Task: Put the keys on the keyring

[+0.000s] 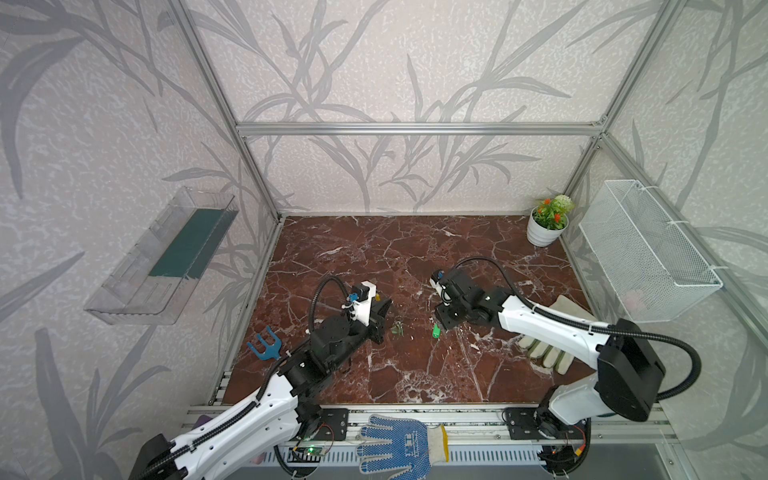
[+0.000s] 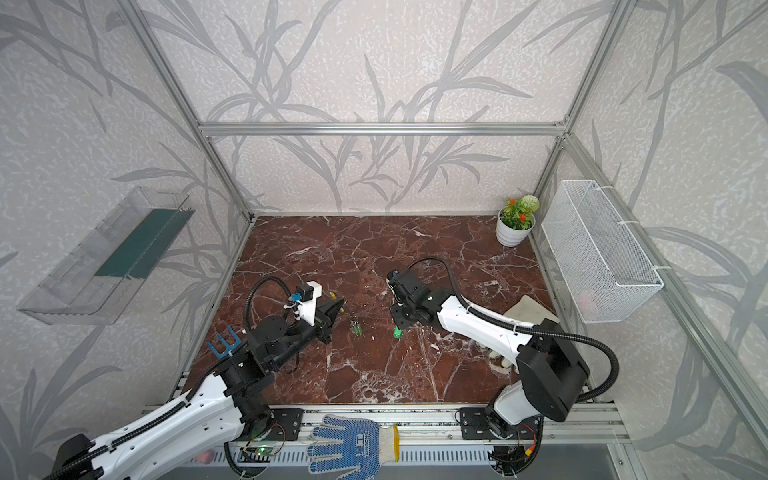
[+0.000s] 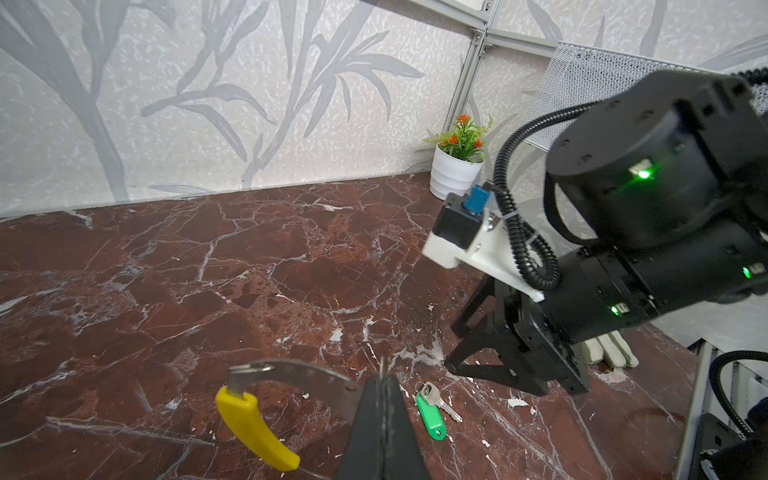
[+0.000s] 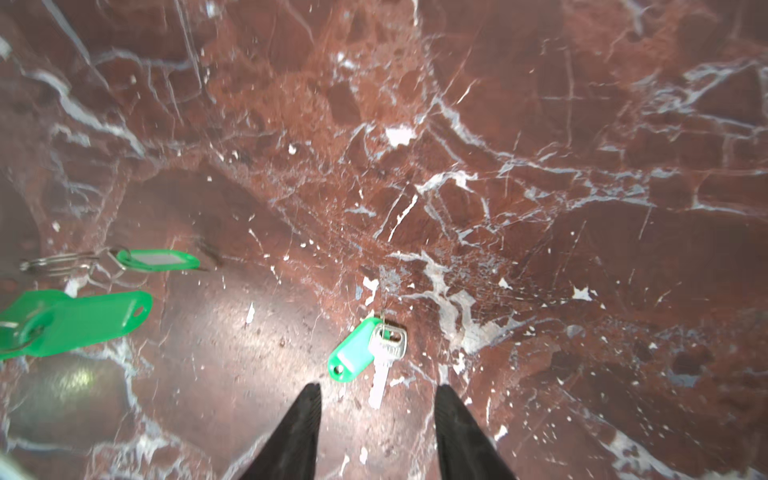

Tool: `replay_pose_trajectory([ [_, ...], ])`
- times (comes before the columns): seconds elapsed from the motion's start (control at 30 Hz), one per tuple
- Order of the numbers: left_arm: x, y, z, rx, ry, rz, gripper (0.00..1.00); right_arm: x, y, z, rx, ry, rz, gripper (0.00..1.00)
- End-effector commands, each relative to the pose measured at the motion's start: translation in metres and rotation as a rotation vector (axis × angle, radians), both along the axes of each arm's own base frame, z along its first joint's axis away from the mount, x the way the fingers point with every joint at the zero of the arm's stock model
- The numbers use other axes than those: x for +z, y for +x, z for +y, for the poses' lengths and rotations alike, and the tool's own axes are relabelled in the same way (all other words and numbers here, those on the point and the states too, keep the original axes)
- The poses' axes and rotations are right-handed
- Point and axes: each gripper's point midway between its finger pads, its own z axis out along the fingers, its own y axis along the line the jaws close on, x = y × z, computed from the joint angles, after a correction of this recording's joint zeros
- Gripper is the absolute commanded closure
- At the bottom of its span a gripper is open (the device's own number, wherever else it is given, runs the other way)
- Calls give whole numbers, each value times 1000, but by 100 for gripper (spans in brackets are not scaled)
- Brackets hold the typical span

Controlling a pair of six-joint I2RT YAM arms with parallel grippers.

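In both top views your left claw (image 1: 386,306) hangs over the left-centre of the counter (image 1: 374,249). The yellow sleeve of the keyring (image 2: 333,295) peeks out at its far side. A bunch of keys (image 1: 397,328) sits just right of that claw; you cannot tell whether it rests on the counter or hangs from the ring. One loose key (image 1: 436,331) lies further right, just beside your right claw (image 1: 441,322), which points down at the counter.

In the left wrist view your left claw (image 3: 384,386) is clamped on the keyring's grey band, and the sleeve curves away from it. The loose key (image 3: 432,409) lies between the two claws.

In the right wrist view your right claw (image 4: 378,411) stands apart, holding nothing. The loose key (image 4: 359,349) lies flat just ahead of its fingertips, with the blade aimed into the gap.
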Motion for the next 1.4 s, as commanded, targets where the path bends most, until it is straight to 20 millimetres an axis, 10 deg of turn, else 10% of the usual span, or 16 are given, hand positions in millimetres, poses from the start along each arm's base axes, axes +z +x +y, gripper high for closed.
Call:
replay_pose_trajectory([
  [0.0,15,-3,-1,-13,-51,-39,100,-12,-28,-13,81,-138,194,56],
  [0.5,15,-5,-4,-26,-51,-40,100,-62,-8,-3,111,-343,439,65],
  [1.37,17,-7,-6,-36,-48,-48,100,-87,6,5,103,-360,526,80],
])
